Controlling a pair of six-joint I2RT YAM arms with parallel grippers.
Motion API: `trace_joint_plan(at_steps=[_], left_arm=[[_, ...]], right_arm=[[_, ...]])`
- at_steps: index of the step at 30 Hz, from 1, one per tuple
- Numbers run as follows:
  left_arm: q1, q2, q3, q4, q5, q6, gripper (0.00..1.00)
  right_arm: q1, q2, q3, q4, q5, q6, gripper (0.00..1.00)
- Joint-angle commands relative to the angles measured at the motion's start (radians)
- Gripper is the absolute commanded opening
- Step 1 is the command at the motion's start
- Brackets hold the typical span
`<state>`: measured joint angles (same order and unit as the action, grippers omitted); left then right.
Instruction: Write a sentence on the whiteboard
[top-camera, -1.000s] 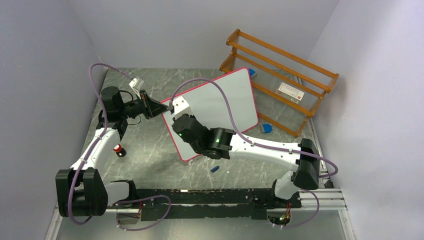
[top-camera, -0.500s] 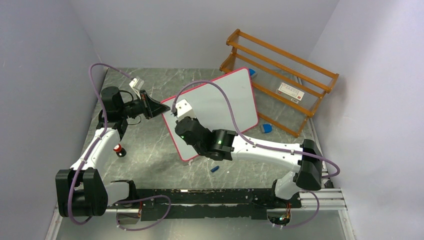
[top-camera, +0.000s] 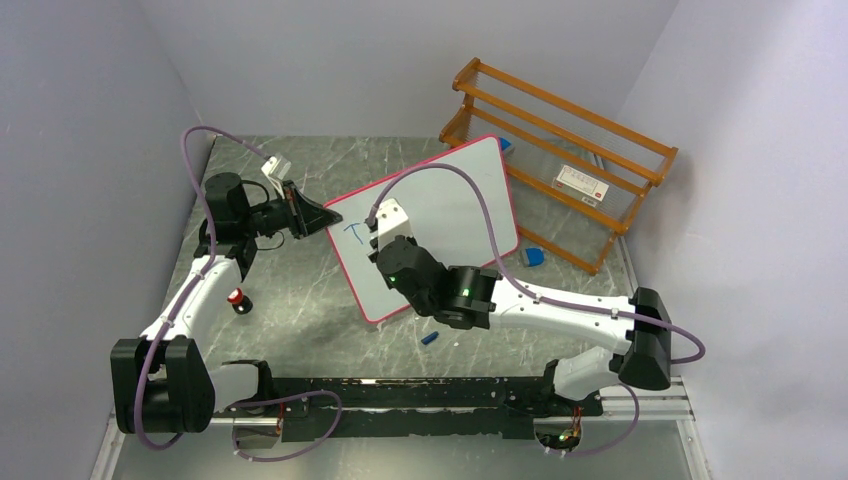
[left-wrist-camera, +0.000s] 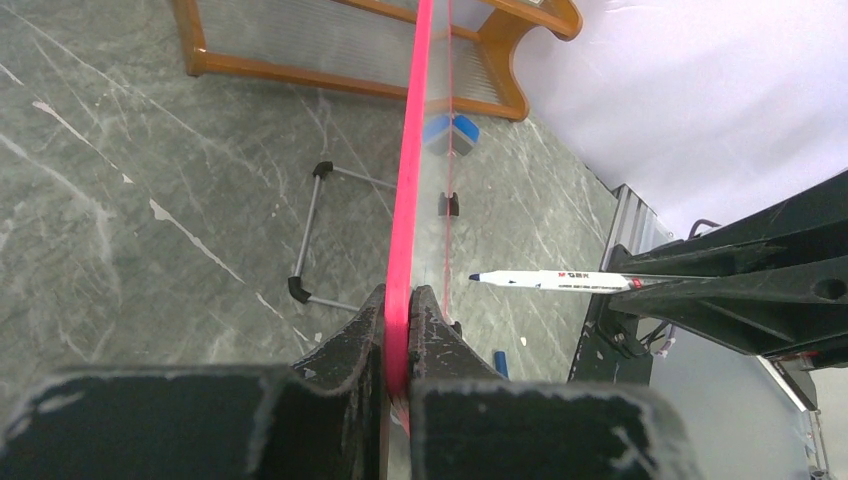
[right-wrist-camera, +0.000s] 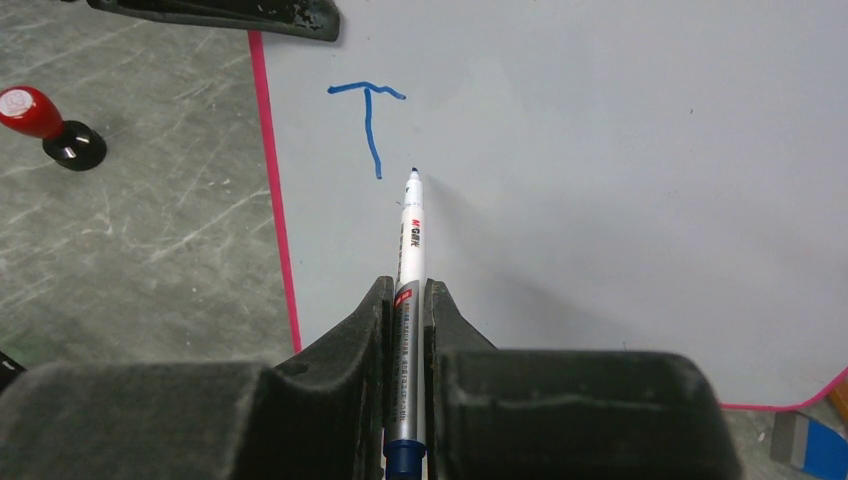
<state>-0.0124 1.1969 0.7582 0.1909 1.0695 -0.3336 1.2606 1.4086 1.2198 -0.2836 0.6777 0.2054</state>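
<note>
Whiteboard (top-camera: 460, 195) stands propped at a slant in the middle of the table (top-camera: 300, 330). In the top view the left end effector (top-camera: 322, 214) is clamped on its left edge, probably to steady it against the push of writing. The right end effector (top-camera: 388, 232) hangs over the board's upper left part, beside a blue letter T (top-camera: 354, 232), which is all of the sentence that exists so far. The wooden rack (top-camera: 560, 150) behind the board is the only holder in sight, and its shelves show nothing but a white label (top-camera: 582, 180). A blue eraser (top-camera: 534, 256) lies on the table near its foot, and a small blue cap (top-camera: 430, 338) lies nearer the arms.

The left wrist view looks along the board edge-on. The jaws are shut tight on the pink rim (left-wrist-camera: 408, 180), the wire stand (left-wrist-camera: 308, 240) props the back, and the marker (left-wrist-camera: 560, 281) points at the writing face.

In the right wrist view the fingers grasp the marker's barrel. Its bare tip is aimed just right of the T's foot, well placed to begin the next letter. I cannot tell whether it touches the board.
</note>
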Motion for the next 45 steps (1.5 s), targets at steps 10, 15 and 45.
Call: trace_joint_plan(at_steps=[10, 15, 45], left_arm=[[-0.029, 0.014, -0.013, -0.082, -0.019, 0.124, 0.05], [-0.028, 0.018, -0.013, -0.080, -0.017, 0.122, 0.05], [-0.031, 0.020, -0.013, -0.081, -0.013, 0.124, 0.05]], right_arm=[[-0.003, 0.009, -0.036, 0.131, 0.046, -0.036, 0.00], [-0.002, 0.026, -0.026, 0.126, 0.060, -0.043, 0.00], [-0.011, 0.079, -0.014, 0.144, 0.054, -0.050, 0.00]])
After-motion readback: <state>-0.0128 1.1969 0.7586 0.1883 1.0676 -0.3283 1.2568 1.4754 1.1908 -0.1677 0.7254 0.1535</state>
